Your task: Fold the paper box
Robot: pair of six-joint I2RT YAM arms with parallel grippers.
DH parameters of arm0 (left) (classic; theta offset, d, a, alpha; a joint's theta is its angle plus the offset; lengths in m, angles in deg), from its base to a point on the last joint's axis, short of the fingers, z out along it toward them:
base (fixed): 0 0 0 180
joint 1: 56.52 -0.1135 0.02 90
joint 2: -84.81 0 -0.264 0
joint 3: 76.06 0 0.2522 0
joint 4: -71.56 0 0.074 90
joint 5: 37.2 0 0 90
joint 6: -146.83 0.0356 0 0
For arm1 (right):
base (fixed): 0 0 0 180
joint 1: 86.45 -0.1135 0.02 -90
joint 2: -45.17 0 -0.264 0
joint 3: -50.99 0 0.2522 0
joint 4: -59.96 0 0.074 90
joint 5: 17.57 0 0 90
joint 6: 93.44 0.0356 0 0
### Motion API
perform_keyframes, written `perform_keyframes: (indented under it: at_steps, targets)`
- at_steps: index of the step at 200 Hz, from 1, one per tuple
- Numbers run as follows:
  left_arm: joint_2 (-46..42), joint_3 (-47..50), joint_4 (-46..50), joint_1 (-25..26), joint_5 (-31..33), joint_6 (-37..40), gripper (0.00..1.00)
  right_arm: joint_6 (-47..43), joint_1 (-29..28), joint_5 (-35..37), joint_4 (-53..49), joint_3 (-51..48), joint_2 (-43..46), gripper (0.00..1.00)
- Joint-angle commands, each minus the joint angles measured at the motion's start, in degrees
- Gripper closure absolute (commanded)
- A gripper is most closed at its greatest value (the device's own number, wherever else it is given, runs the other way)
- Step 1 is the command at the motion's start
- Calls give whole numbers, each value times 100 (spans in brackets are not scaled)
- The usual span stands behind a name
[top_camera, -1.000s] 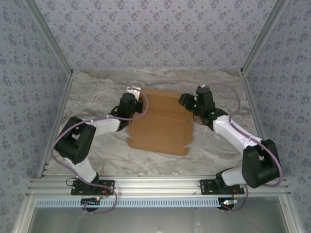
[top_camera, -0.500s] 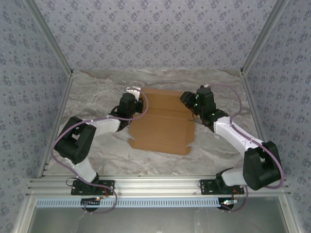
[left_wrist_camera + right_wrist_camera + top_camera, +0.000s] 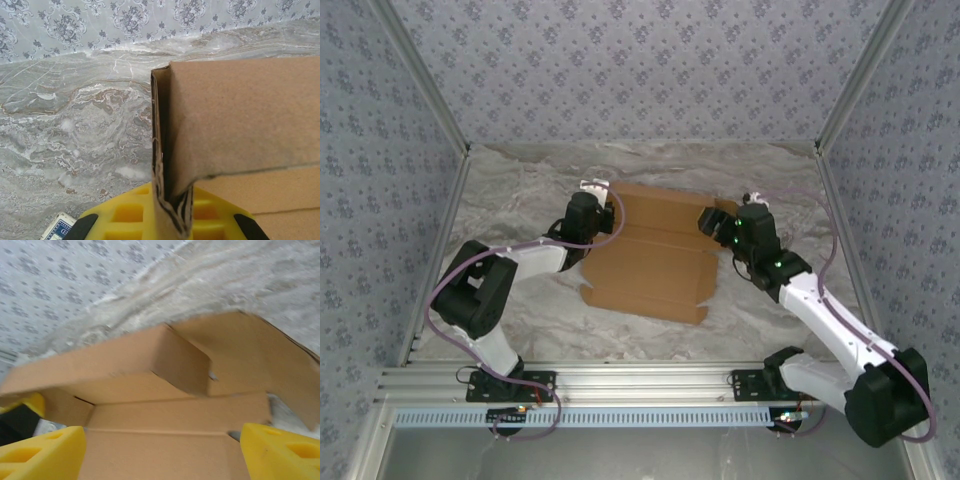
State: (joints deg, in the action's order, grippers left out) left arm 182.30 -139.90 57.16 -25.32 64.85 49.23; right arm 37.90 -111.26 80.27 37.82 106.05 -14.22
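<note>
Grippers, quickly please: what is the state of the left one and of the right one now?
Left gripper: closed, pinching a raised flap of the tan-brown cardboard paper box.
Right gripper: open, holding nothing.

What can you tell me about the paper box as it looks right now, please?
The paper box is plain tan-brown cardboard, unprinted, a die-cut sheet with creases and flaps, lying mostly flat on the marbled table. Its far strip is folded up and over along a crease. The left hand is shut on the folded far-left edge, whose cut end looks frayed. The right hand stands open at the right edge; whether it touches is unclear.
</note>
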Motion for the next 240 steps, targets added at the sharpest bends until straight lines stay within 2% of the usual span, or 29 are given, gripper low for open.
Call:
perform_keyframes:
  at_steps: [1, 40, 136, 240]
  targets:
    - [-257, -45, -80, 26, 44, -168, 100, -189, -101, 333, -264, -509, 76, 17]
    - [-257, -53, -76, 31, 27, -203, 100, -164, -208, 446, 584, -1039, -479, 18]
    - [-334, 9, -147, 25, -52, -190, 100, -210, -237, 938, 2282, -1064, -2015, 17]
    - [-345, 33, -164, 22, -100, -226, 100, -302, 13, 549, 3225, -959, -2821, 19]
